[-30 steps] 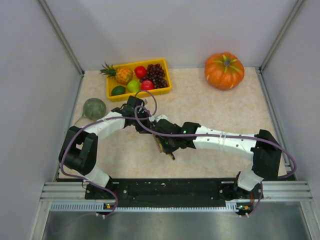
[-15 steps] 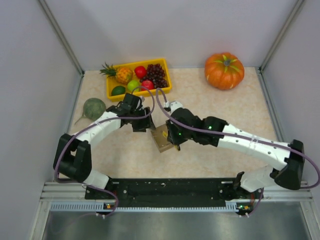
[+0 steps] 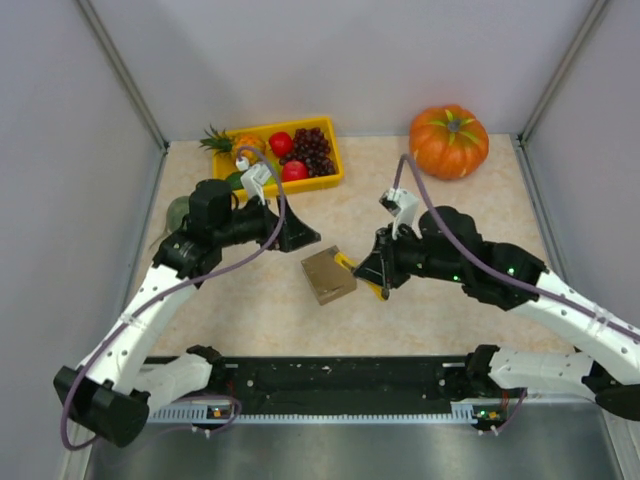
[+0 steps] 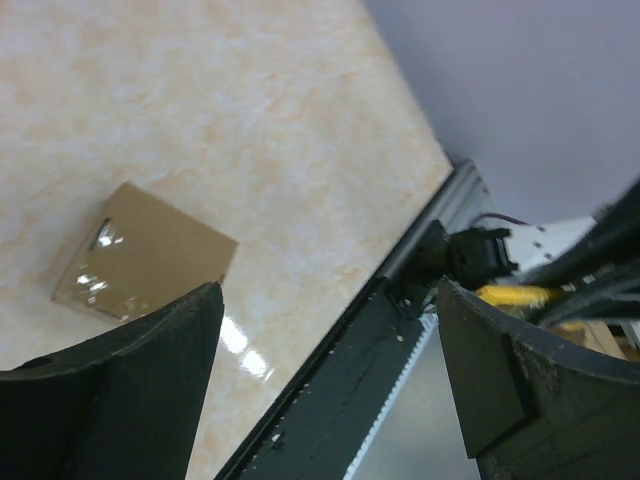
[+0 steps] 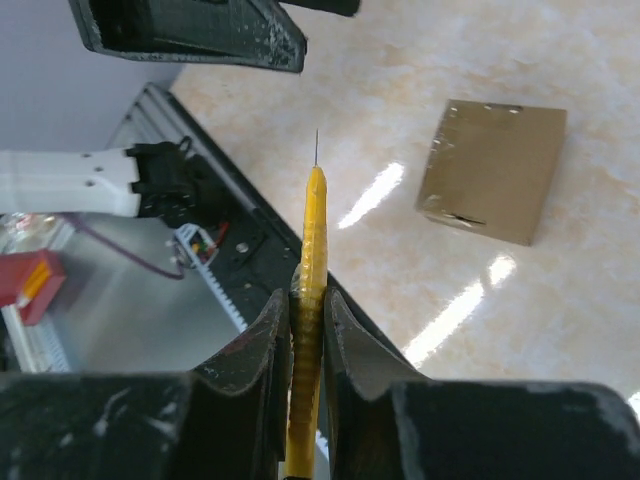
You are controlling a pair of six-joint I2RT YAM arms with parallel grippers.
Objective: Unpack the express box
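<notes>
The box (image 3: 328, 275) lies flat on the table (image 3: 455, 300), near the middle and a little toward the arms. Its lid is down, and glossy tape shines on top. It sits between the two claws and neither touches it.

The left claw (image 3: 298, 235) hangs above and behind the box with its fingers spread wide and nothing between them. Its wrist camera looks down past both fingers at the box below.

The right claw (image 5: 307, 310) is pressed together on a yellow cutter (image 5: 315, 230), whose thin tip points out ahead. From above the cutter sits just beside the box's right edge. From the wrist it is clearly apart from the box.

At the back left a yellow tray (image 3: 325, 183) holds fruit. A pumpkin (image 3: 449, 141) stands at the back right.
</notes>
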